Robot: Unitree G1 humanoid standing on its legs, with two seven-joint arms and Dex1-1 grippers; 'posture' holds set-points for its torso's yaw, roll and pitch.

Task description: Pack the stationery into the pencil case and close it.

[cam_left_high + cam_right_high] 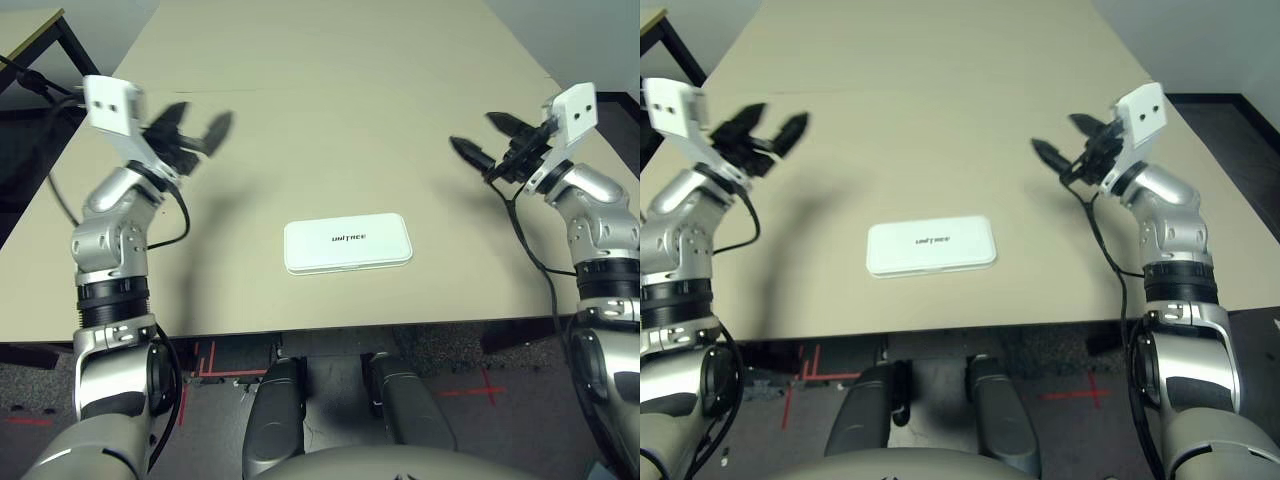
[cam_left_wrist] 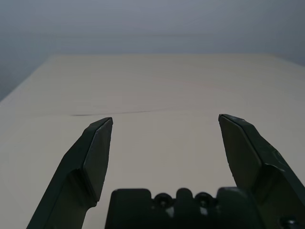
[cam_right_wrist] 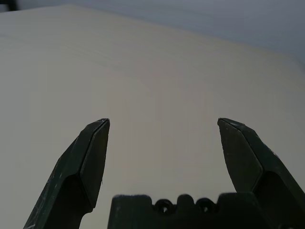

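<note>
One closed pencil case [image 1: 347, 243] on the table [image 1: 330, 100] — left gripper [image 1: 196, 130] and right gripper [image 1: 489, 137] both spread, empty.

White pencil case [image 1: 347, 243] (closed) mid-table

A broad beige rectangular desk [image 1: 330, 110] with a smooth matte top ran away from the camera — a faint straight seam crossed it. Beneath its near edge lay dark speckled floor [image 1: 460, 360] with red tape marks [image 1: 470, 388] — crosses and short lines.
</note>
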